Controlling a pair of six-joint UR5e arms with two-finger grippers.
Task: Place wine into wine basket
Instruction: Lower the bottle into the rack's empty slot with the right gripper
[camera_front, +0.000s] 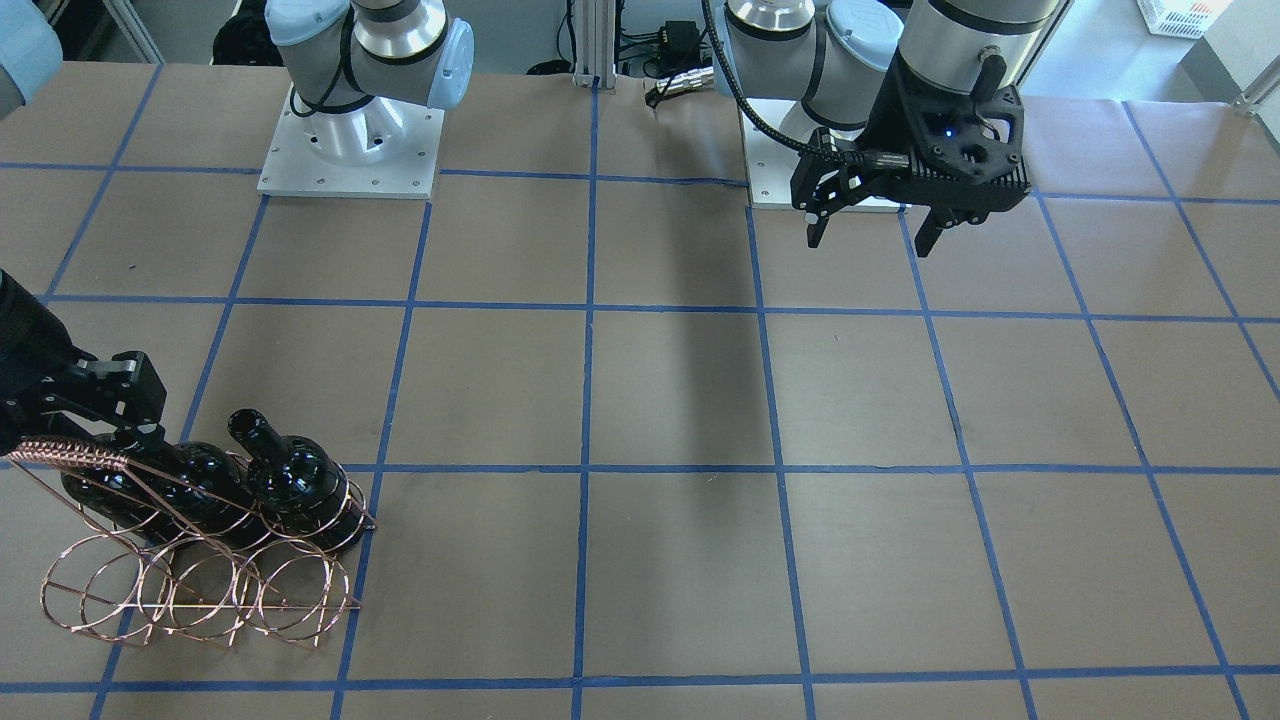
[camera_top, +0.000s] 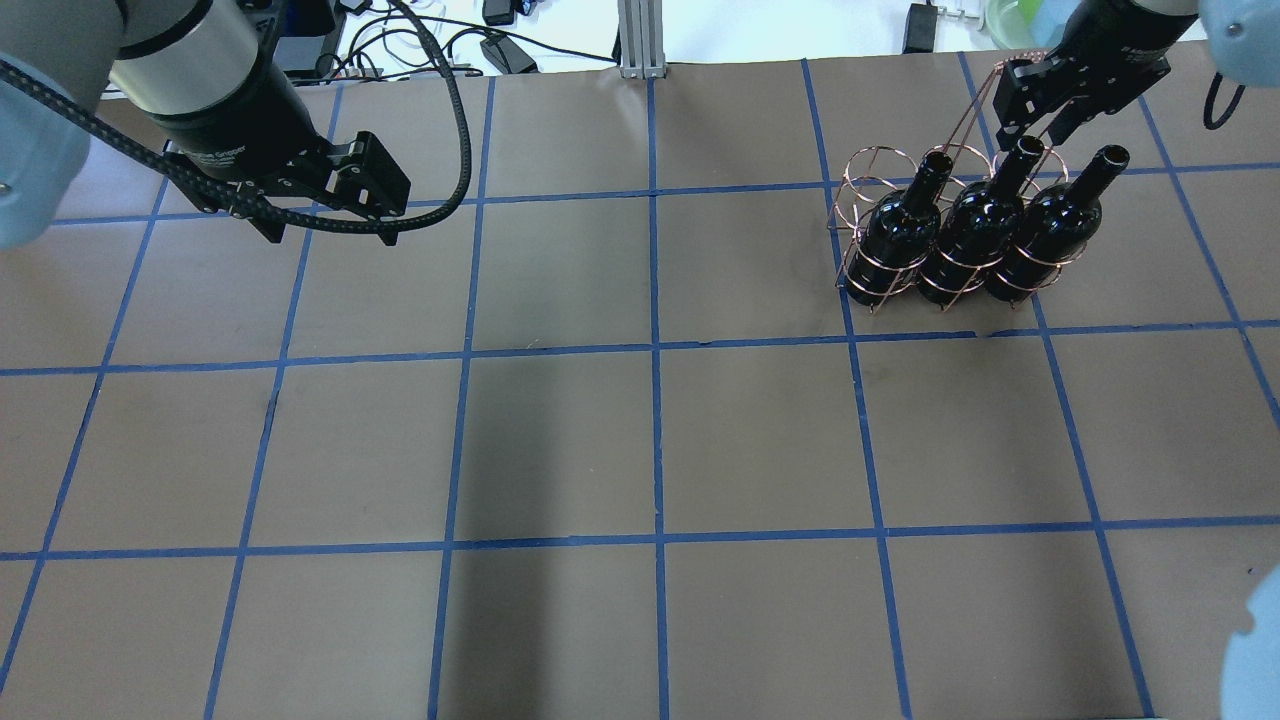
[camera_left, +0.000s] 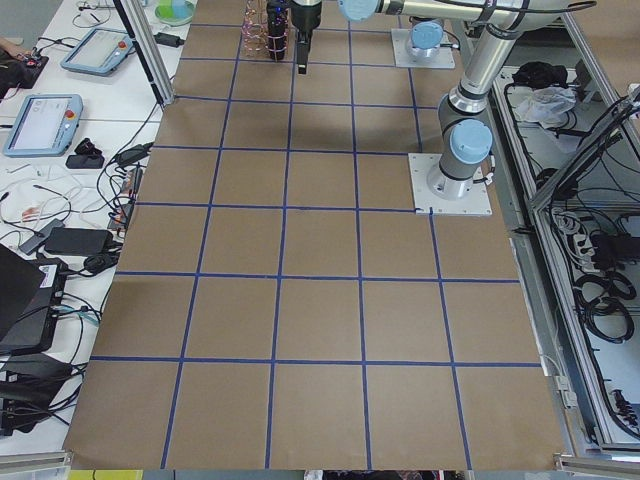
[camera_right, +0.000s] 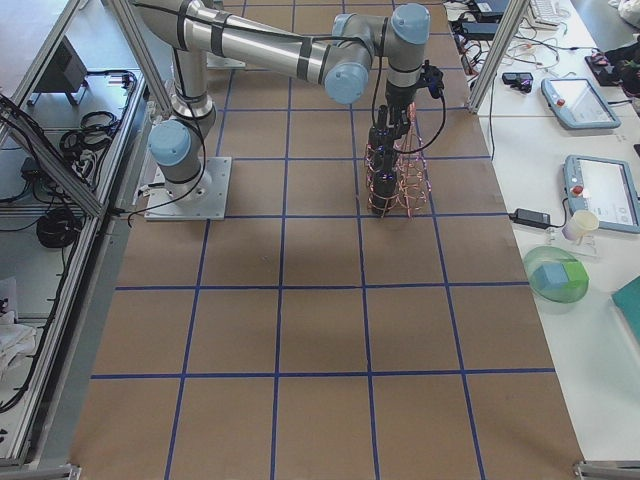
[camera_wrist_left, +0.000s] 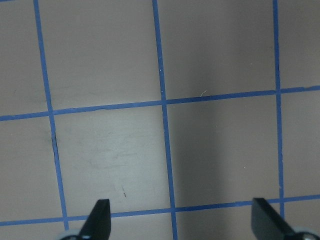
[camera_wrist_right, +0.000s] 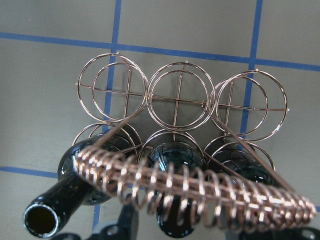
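Overhead cam sits high behind the robot, looking fwd and down. It covers most of the surface (camera_top: 700, 440), w/ the wine basket (camera_top: 940, 240) by the operators'-side edge, upper right.

Front cam is opposite, across that edge, facing the robot and steeply down, so sides are mirrored and the same basket lands lower left.

The left-end and right-end cams are high and far back. Each looks along the surface (benches (camera_left: 60, 120) beside the long edge show too).

Left wrist cam is close and points straight down at the blue tape grid (camera_wrist_left: 162, 100), left jaws' tips at the frame bottom.

Right wrist cam is v. close above the basket, its coiled handle (camera_wrist_right: 200, 185) across the lower frame.
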